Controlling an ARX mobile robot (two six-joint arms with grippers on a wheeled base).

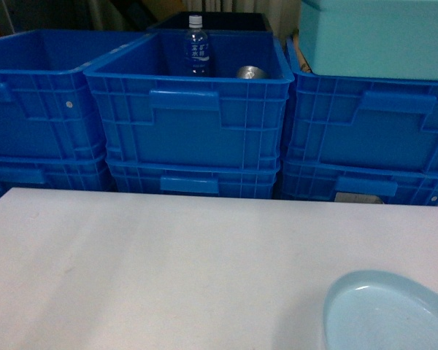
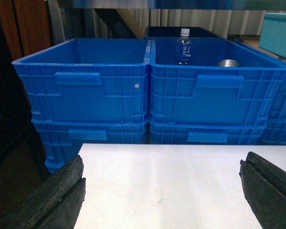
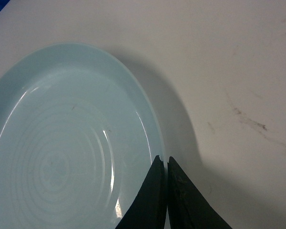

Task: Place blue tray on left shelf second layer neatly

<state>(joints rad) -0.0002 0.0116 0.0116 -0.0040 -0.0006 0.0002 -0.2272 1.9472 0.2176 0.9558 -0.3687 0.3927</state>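
Black rubber fingers of the right hand (image 3: 167, 164) are pressed together over the rim of the blue tray (image 3: 62, 143), pinching its right edge from above, with one finger inside the dish and one outside. The left hand (image 2: 164, 191) hovers low over the white surface (image 1: 168, 270) with its two fingers (image 2: 62, 193) spread wide apart and nothing between them, pointing level toward the crates.

Behind the surface stands a wall of deep blue ribbed crates (image 1: 190, 124), stacked two high and set edge to edge. The middle upper crate holds a small water bottle (image 1: 196, 45) standing upright and a round metal can (image 1: 251, 72) beside it. A big teal box (image 1: 376, 36) rests on the right-hand crate stack. (No rack tier can be made out in any view.)

The tray is held just above the surface at its near right corner in the head view, partly cut off by the frame. It is pale powder blue, glossy and shallow, with faint concentric rings in its floor and a low rim.
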